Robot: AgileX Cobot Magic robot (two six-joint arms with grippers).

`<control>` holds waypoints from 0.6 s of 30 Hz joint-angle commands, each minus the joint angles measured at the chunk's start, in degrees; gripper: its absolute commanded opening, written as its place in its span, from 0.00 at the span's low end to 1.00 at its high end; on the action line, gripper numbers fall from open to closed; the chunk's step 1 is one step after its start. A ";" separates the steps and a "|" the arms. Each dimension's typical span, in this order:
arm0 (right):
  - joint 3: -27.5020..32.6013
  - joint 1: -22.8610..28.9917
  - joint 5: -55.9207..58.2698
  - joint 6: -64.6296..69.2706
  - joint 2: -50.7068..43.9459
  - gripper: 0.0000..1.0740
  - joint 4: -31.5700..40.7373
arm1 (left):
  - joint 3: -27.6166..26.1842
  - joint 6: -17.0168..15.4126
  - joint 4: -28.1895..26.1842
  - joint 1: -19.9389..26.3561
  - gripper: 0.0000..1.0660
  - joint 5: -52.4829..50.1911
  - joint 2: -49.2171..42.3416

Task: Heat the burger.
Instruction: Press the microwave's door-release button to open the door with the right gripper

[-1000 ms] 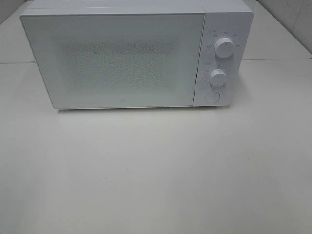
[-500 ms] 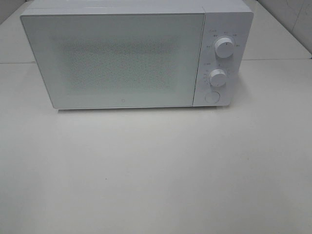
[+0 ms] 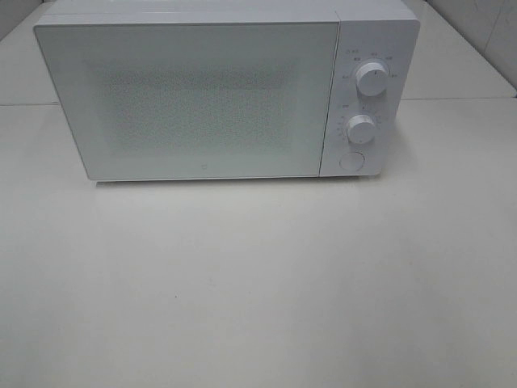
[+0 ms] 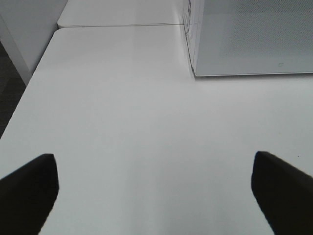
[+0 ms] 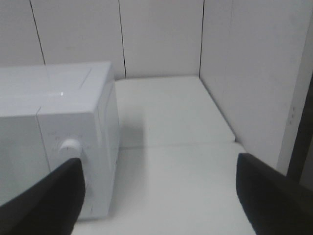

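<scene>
Shows a white microwave (image 3: 210,89) from above, standing at the back of a pale surface (image 3: 258,283), with its frosted door (image 3: 194,101) shut. Cannot find the burger in any of the 3 views: not on the surface, not in either pincer. Possibly behind the door, but cannot tell through the frosting, so cannot give its direction or its long axis.

Shows the left pincer (image 4: 152,164) low over the surface, dark fingers spread wide, nothing between them, aimed towards the near left corner of the microwave (image 4: 249,39) and still well apart from it.

Shows the right pincer (image 5: 157,166) with fingers also apart and empty, facing along the control end of the microwave (image 5: 58,112), with 1 knob (image 5: 71,147) just beside 1 finger in that view.

Places 2 knobs on the panel to the right of the door, upper knob (image 3: 372,79) and lower knob (image 3: 361,128), with a round button (image 3: 351,161) below them. Judging from this, leaves the right arm nearer to the controls and the left arm nearer to the door's far edge.

Compared with 1 second earlier: no visible change from above; same shut door, same knob positions, neither arm in that view.
</scene>
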 commanded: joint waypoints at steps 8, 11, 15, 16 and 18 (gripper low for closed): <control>11.75 -0.40 -39.71 -2.86 17.19 0.62 -0.46 | 0.00 -0.06 -0.11 0.11 0.97 -0.06 -0.86; 13.75 -0.40 -46.47 -2.86 22.57 0.47 -0.46 | 0.00 -0.06 -0.11 0.11 0.97 -0.06 -0.86; 14.04 -0.40 -51.74 -2.75 29.28 0.13 -0.46 | 0.00 -0.06 -0.11 0.11 0.97 -0.06 -0.86; 14.04 -0.40 -51.74 -2.75 29.28 0.13 -0.46 | 0.00 -0.06 -0.11 0.11 0.97 -0.06 -0.86; 14.09 -0.40 -55.81 -1.55 33.23 0.00 -0.40 | 0.00 -0.06 -0.11 0.11 0.97 -0.06 -0.86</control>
